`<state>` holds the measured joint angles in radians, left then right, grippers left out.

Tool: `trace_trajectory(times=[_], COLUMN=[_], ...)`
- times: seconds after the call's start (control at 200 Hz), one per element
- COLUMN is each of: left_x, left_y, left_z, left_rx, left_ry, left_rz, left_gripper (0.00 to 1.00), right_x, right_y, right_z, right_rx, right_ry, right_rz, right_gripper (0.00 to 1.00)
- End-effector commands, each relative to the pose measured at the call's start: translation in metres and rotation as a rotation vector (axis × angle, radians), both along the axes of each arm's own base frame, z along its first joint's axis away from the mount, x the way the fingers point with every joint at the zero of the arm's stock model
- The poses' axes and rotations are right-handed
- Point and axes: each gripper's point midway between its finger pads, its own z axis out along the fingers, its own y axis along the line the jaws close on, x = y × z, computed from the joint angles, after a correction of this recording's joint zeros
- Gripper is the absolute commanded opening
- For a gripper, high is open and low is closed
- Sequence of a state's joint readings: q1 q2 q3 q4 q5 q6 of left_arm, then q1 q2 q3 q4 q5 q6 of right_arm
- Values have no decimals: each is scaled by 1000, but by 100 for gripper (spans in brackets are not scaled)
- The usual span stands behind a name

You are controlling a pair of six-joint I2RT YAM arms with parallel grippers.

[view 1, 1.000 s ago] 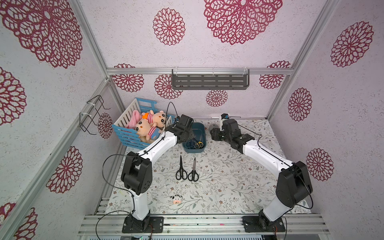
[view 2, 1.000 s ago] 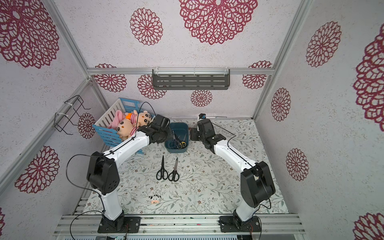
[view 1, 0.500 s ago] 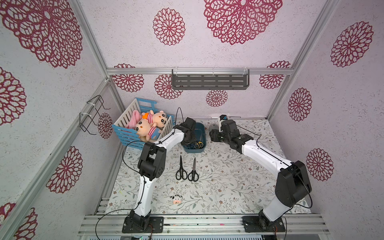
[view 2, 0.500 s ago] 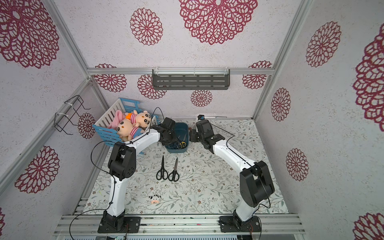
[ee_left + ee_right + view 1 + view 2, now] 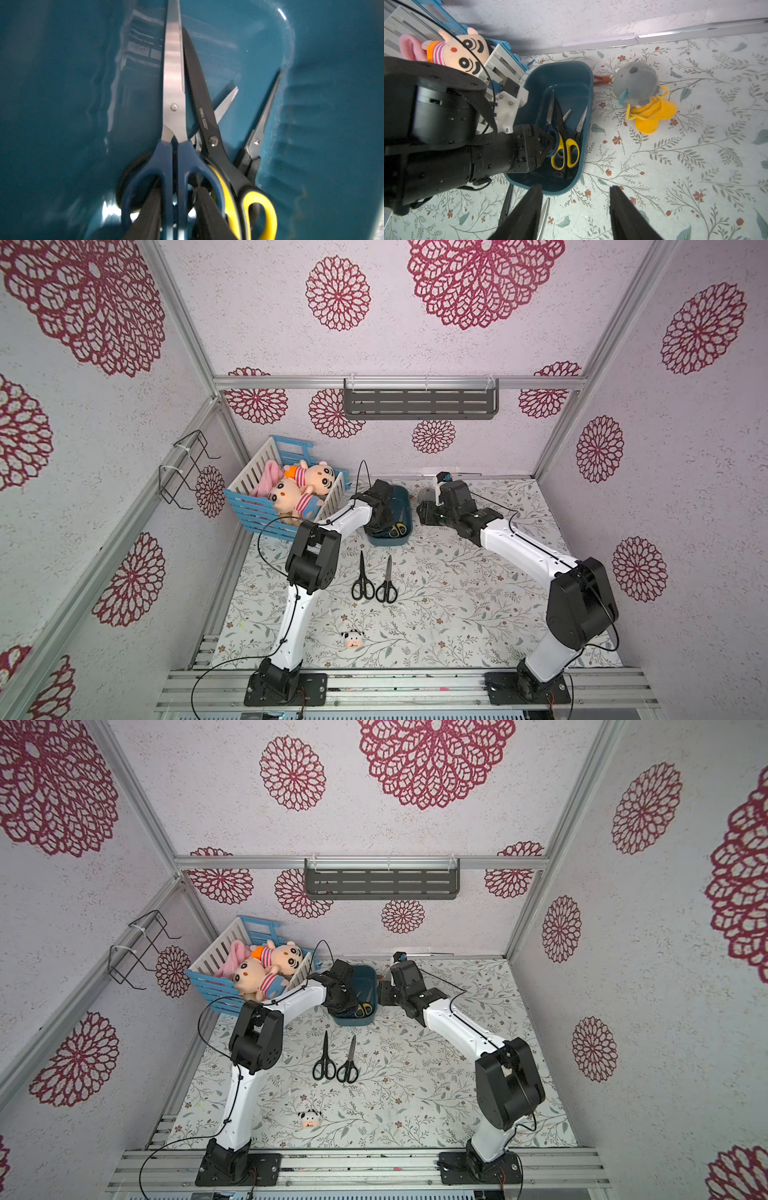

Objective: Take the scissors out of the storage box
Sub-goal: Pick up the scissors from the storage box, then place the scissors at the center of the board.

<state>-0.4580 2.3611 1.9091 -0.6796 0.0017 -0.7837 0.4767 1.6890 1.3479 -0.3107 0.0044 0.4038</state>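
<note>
**Scissors (image 5: 563,133) crowd the storage box (image 5: 562,76), left gripper (image 5: 177,190) at their handles**

The left wrist view shows four pairs inside the teal tub. A dark-blue-handled pair (image 5: 173,104) lies on top. A black-bladed yellow-and-black pair (image 5: 207,126) touches it. A small pair (image 5: 226,101) shows only a blade tip from underneath. A second small pair (image 5: 260,133) lies along the wall with its handles mostly covered. The blue pair's blade tip and loop ends run out of the picture.

The left gripper's dark fingers (image 5: 150,209) stand narrowly apart, one on each side of the blue handles' middle. They are cropped at the edge, and whether they press on the handles cannot be made out.

In both top views the left arm's wrist hides much of the box, and only the yellow loops (image 5: 398,529) read clearly among its contents.

Two black-handled pairs (image 5: 362,578) (image 5: 387,580) lie side by side on the floral mat (image 5: 457,593), outside the box with their tips toward it. In the right wrist view they are largely cut off.

The right gripper (image 5: 576,187) stands beside the box without touching it. Its jaws are well apart with nothing between them, and the fingers are cropped by the frame.
</note>
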Motion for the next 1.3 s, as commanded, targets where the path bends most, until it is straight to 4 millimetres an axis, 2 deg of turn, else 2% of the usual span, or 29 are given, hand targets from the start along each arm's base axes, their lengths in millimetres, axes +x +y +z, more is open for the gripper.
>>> trace_trajectory(times=[0.0,0.115,0.225,0.36,0.48,0.54,0.625,0.685,0.705,0.72,0.755,0.885,1.016,1.136,1.296], left_x=[-11,-13,-6,1,0,-5,-19,-34,-40,-45,-58,-115,-168,-198,-222], left_y=[6,7,5,4,2,-1,-4,-11,-14,-15,-25,-66,-106,-127,-142], left_z=[-25,-20,4,52,106,123,134,140,136,151,156,155,134,103,69], left_rx=[38,30,7,-14,-70,-90,-106,-111,-106,-117,-119,-126,-143,-128,-75], left_ry=[66,55,-4,-98,-202,-230,-229,-227,-217,-240,-243,-221,-184,-145,-109], left_rz=[-11,0,-1,-5,-11,-25,-47,-75,-88,-94,-120,-189,-216,-218,-221], left_gripper=[16,7,0,0,0,0,0,0,0,0,0,0,0,0,0], right_x=[7,6,5,5,4,4,5,5,6,6,8,16,14,3,-15], right_y=[6,6,7,11,13,13,10,4,1,-2,-11,-57,-92,-106,-107], right_z=[24,23,22,23,32,36,42,47,49,50,53,51,49,54,54], right_rx=[29,23,29,44,58,58,46,38,37,36,36,27,8,16,47], right_ry=[-50,-49,-45,-43,-55,-63,-70,-79,-81,-85,-90,-76,-74,-87,-84], right_rz=[11,13,19,34,45,48,41,24,15,4,-15,-116,-198,-235,-224], right_gripper=[57,57,57,57,57,57,57,57,57,57,58,58,58,58,58])
